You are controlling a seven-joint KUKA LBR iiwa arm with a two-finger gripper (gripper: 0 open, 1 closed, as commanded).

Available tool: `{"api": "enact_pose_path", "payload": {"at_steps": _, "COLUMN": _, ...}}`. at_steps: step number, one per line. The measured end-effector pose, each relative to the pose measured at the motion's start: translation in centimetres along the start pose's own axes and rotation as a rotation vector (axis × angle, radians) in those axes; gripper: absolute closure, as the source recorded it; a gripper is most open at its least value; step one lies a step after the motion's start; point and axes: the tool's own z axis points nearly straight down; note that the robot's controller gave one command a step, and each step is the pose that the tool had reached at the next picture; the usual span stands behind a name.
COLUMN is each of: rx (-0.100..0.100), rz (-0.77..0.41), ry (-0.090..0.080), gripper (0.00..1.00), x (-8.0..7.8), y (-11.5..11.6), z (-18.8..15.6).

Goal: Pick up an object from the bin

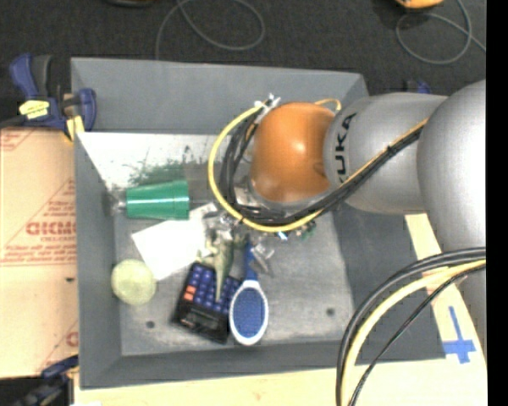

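My gripper (230, 245) reaches down below the arm's orange cover, near the middle of the bin. Its tip is just above the top edge of a black calculator (198, 304) with blue keys, which lies tilted towards the front. Beside the calculator on the right lies a blue oval brush (248, 313) with a white rim, its handle running up under the gripper. A white folded sheet (163, 244) lies immediately left of the gripper. The gripper's metal parts and cables hide whatever is between its tips.
A green plastic cup (157, 201) lies on its side at the back left. A pale yellow-green ball (134, 282) rests near the left wall. The arm covers the bin's back right part. Bare floor shows at the front right.
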Motion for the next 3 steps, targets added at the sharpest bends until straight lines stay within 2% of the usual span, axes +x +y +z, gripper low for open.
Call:
{"api": "enact_pose_path", "payload": {"at_steps": 1, "rx": 0.004, "rz": -0.232, "ry": -0.008, "gripper": 1.0, "x": -2.88, "y": 1.17, "z": 0.32}}
{"api": "enact_pose_path", "payload": {"at_steps": 3, "rx": 0.0, "rz": -0.231, "ry": -0.004, "gripper": 1.0, "x": -2.78, "y": 1.23, "z": 0.02}}
